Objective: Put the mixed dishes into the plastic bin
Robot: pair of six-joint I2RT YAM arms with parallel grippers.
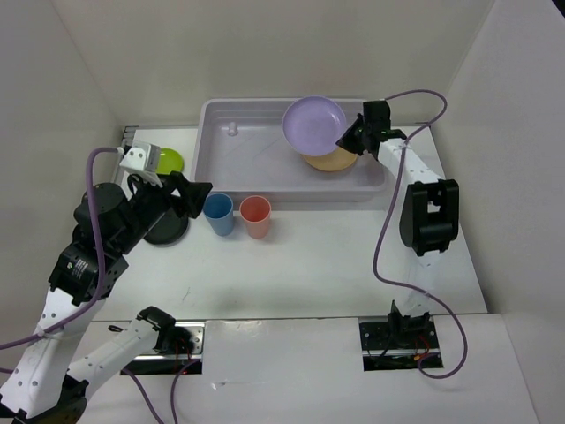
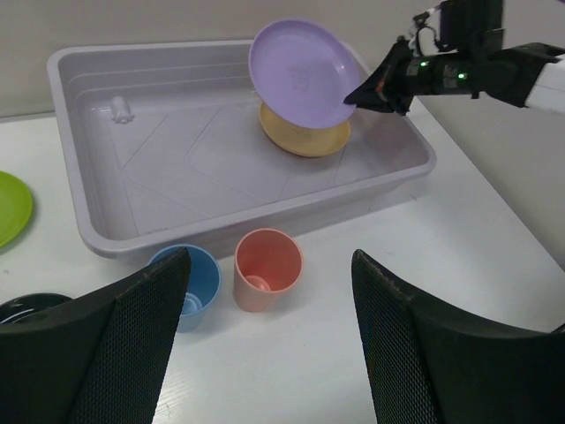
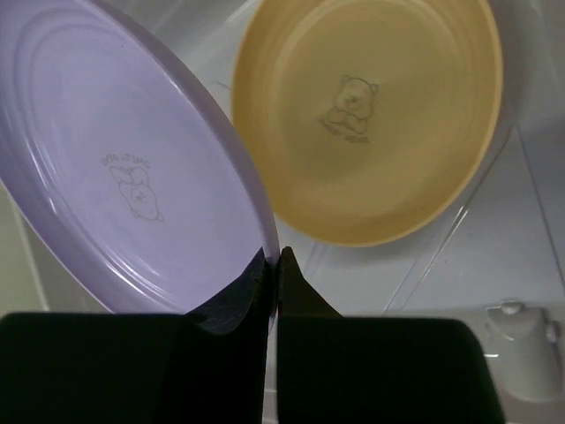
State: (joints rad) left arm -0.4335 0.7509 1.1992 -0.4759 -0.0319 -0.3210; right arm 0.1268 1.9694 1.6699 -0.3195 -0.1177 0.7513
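The bench [image 1: 335,256] carries the bin [image 1: 252,159] along its far edge. Two plates are at the bin's right end. The yellow plate [image 1: 331,162] lies flat on the bin floor. The lavender plate [image 1: 313,124] hangs tilted above it, pinched by its rim in the right end effector [image 1: 346,140], whose fingers are closed narrow on that edge.

From the end effector the plate reaches left and toward the far edge, its lower rim over the yellow plate, so the release looks like a short drop onto it. Nothing stands between the two. A small white fitting [image 1: 232,129] sits near the bin's far left corner, well apart.

Outside the bin, the black dish [image 1: 168,231] is by the left edge, partly under the left arm, and the lime plate [image 1: 168,162] is toward the far left corner. The blue cup [image 1: 218,214] and pink cup [image 1: 255,216] stand upright side by side just beside the bin's near wall.

The left end effector [image 1: 196,198] is spread wide and holds nothing. It faces the cups, with the blue one nearest. The left arm is the nearer one for all four pieces.
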